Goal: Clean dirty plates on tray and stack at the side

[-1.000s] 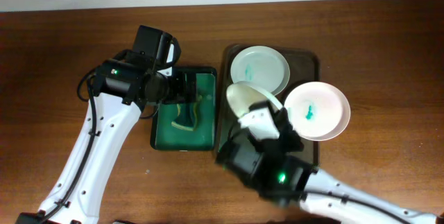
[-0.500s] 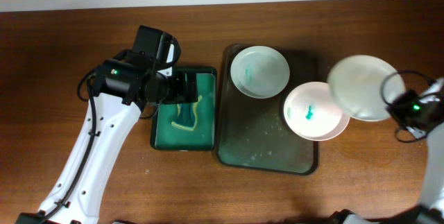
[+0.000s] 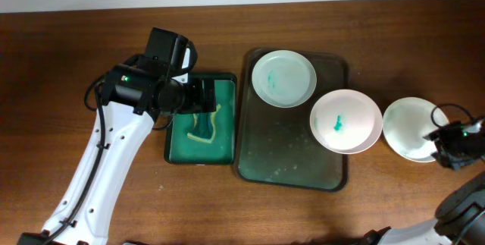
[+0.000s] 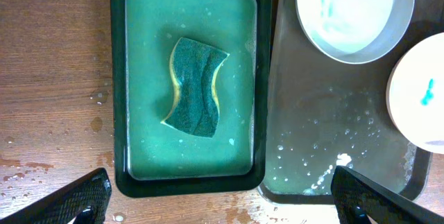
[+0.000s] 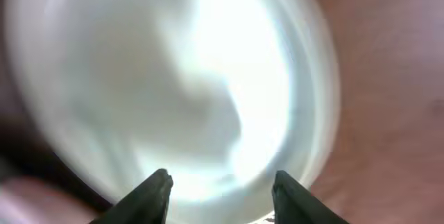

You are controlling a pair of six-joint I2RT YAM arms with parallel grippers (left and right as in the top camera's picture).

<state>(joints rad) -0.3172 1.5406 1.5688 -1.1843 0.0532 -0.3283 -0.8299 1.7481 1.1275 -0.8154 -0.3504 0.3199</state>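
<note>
Fingertips (image 5: pixel 151 189) of the right gripper (image 3: pixel 447 142) stand partly apart at the near-right edge of a white plate (image 3: pixel 411 126), off the tray (image 3: pixel 280 165) and over the table (image 3: pixel 424 55) just to its right; the wrist view is blurred, so I cannot tell whether they pinch it. Just left of it, a second plate (image 3: pixel 345 120) with a teal smear in its middle overhangs the tray's right rim. Further left, the left gripper (image 4: pixel 222 203) hangs spread wide above a green container (image 4: pixel 119 78) holding a sponge (image 4: pixel 194 85). Farthest, a third plate (image 3: pixel 283 78), faintly streaked, lies in the tray's far-left corner.
</note>
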